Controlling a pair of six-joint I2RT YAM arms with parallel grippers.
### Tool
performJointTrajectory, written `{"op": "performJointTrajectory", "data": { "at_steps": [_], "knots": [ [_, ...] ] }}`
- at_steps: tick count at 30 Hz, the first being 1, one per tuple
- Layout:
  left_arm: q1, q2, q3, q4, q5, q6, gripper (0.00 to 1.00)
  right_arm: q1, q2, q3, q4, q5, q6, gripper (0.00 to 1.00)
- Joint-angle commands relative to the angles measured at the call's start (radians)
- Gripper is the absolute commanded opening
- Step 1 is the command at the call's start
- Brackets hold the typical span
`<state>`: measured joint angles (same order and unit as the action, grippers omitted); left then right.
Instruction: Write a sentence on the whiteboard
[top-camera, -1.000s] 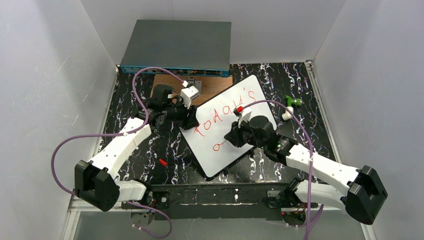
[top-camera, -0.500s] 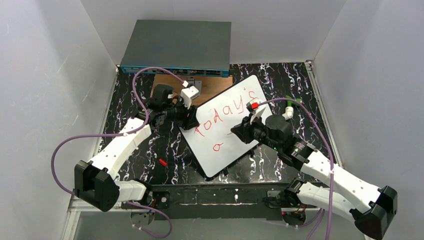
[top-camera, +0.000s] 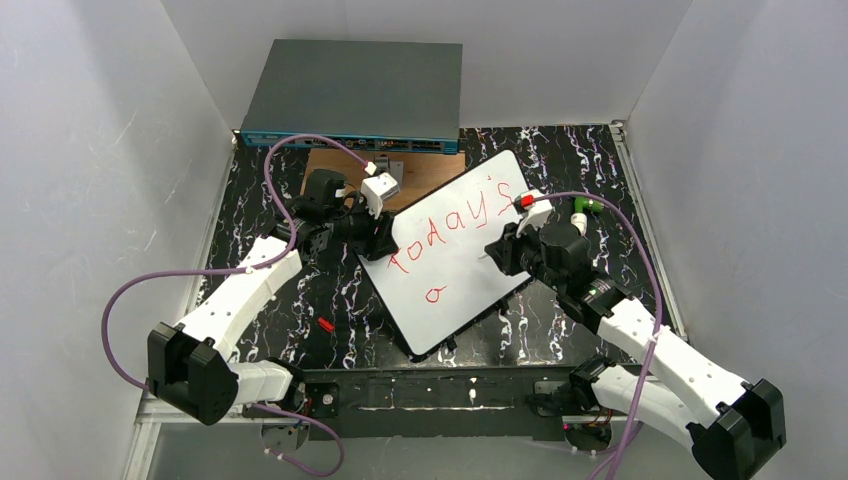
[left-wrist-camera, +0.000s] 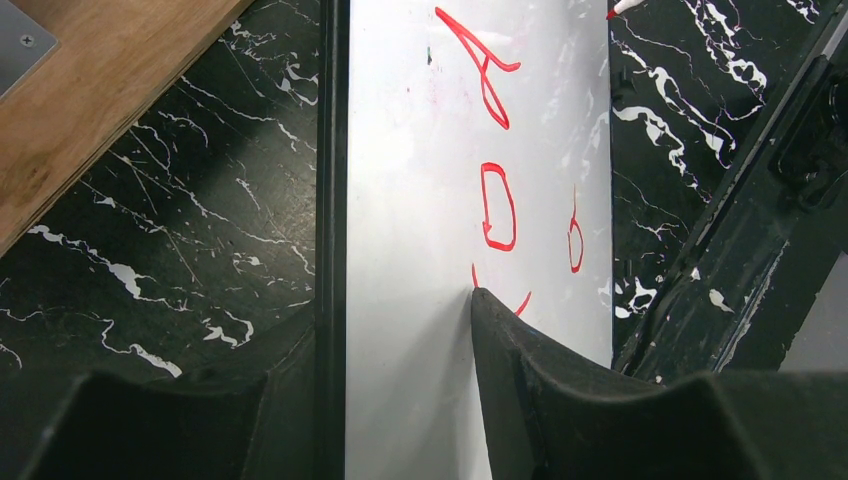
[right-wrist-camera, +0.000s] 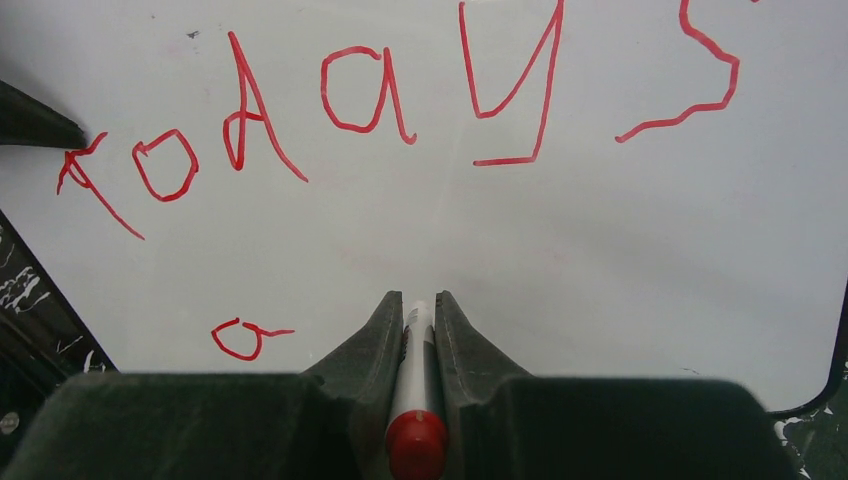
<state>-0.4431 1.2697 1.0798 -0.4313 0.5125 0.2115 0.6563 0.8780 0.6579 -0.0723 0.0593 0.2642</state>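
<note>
Whiteboard (top-camera: 455, 275) lying at a slant in the middle of the black marbled table (top-camera: 290, 300), its near corner pointing toward the arm bases and its far corner beside the wooden plate (top-camera: 432, 170). Red handwriting across its face reads "today's", with a small lone "o" on the line below. The left gripper (top-camera: 384, 238) pinches the board's left edge, jaws partly closed on it: in the left wrist view one finger (left-wrist-camera: 520, 370) presses on the white face beside the first red letter, while the other sits outside the thin black rim. The right gripper (top-camera: 497, 254) hangs over the board's right half, jaws closed almost fully on a white marker (right-wrist-camera: 414, 350) with a red end cap, the barrel lying straight between the two fingers. The marker's tip sticks out past the fingers, but whether it touches the white surface cannot be told; it points at a bare stretch below the "y" and well to the right of the lone "o". A grey network switch box (top-camera: 355, 95) stands at the table's far edge behind the plate. A small red piece (top-camera: 325, 324) lies on the table off the board's near left side, and a green-and-white piece (top-camera: 583, 205) lies near its right edge.
</note>
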Motion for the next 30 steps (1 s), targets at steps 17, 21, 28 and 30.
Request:
{"op": "performJointTrajectory", "data": {
  "at_steps": [17, 21, 28, 30],
  "knots": [
    [-0.031, -0.033, -0.016, -0.055, 0.036, 0.096, 0.0, -0.014, 0.086, 0.073, 0.092, -0.124, 0.011, 0.01],
    [-0.031, -0.028, -0.012, -0.054, 0.035, 0.098, 0.0, -0.014, 0.112, 0.088, 0.096, -0.117, 0.0, 0.01],
    [-0.031, -0.022, -0.011, -0.049, 0.037, 0.099, 0.0, -0.014, 0.152, 0.109, 0.105, -0.107, -0.008, 0.01],
    [-0.031, -0.02, -0.012, -0.048, 0.037, 0.1, 0.0, -0.014, 0.165, 0.115, 0.109, -0.11, -0.008, 0.01]
  ]
}}
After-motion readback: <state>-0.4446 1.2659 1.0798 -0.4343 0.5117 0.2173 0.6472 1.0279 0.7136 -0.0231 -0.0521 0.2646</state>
